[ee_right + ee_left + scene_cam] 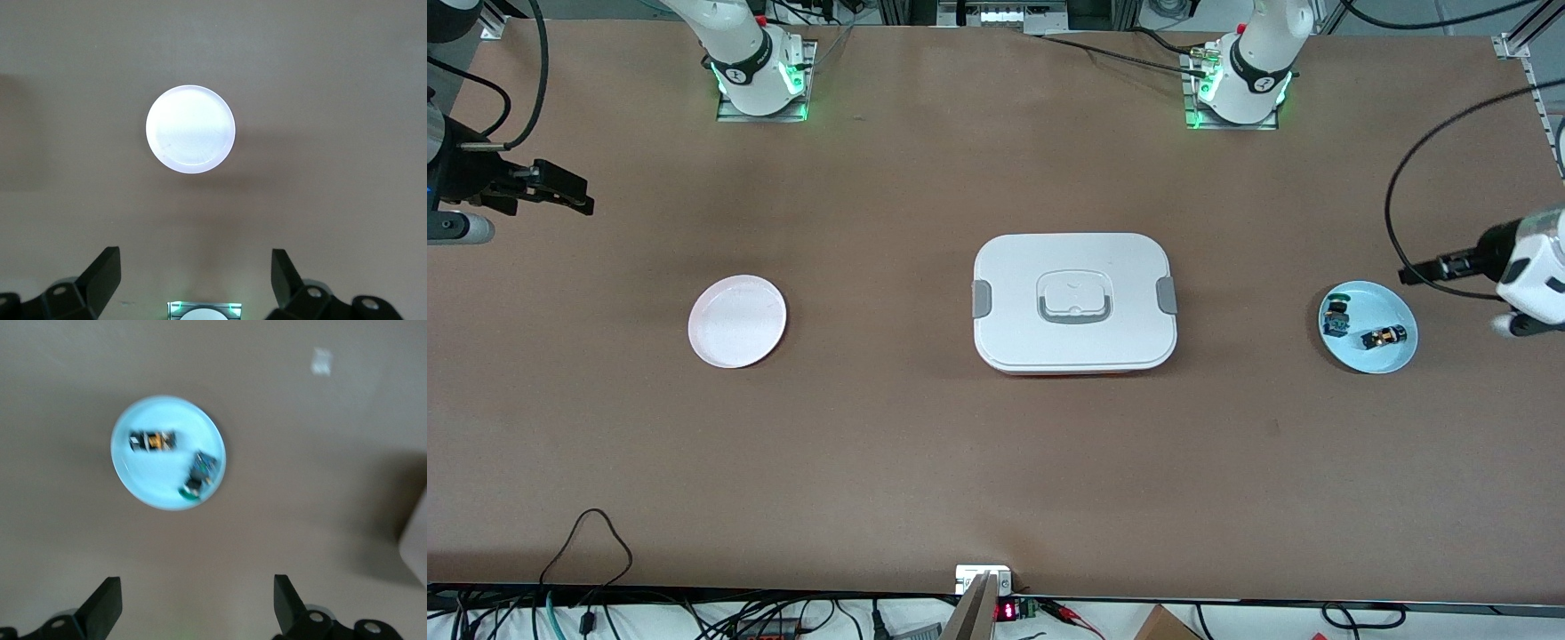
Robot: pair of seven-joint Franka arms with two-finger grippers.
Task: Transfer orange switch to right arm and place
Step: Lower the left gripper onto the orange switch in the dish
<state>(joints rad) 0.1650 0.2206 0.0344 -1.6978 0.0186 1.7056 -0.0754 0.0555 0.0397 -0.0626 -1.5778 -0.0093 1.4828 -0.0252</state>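
Both arms are cut off by the frame edges in the front view: the left gripper (1516,324) shows at the left arm's end of the table, its fingers plainly visible, and the right gripper (560,191) pokes in at the right arm's end with most of its arm out of frame. The wrist views settle the claws — the left gripper's two fingertips (107,603) stand wide apart with nothing between them, and the right gripper's fingertips (107,270) are just as wide and empty. The orange switch (1383,337) lies on its side in the blue plate (1400,356), toward four o'clock on the plate in the front view; its long axis runs roughly from eight to two o'clock there, but which end carries the cap is too small to make out. In the left wrist view it is blurred, a dark bar with an orange middle (153,441). Beside it in the same plate, toward nine o'clock in the front view, sits the green and blue switch (1336,316), apart from the orange one. A white lidded box (1074,302) sits at the table's middle, and a pink plate (737,321) lies bare toward the right arm's end — the right wrist view looks straight down on it (191,129).
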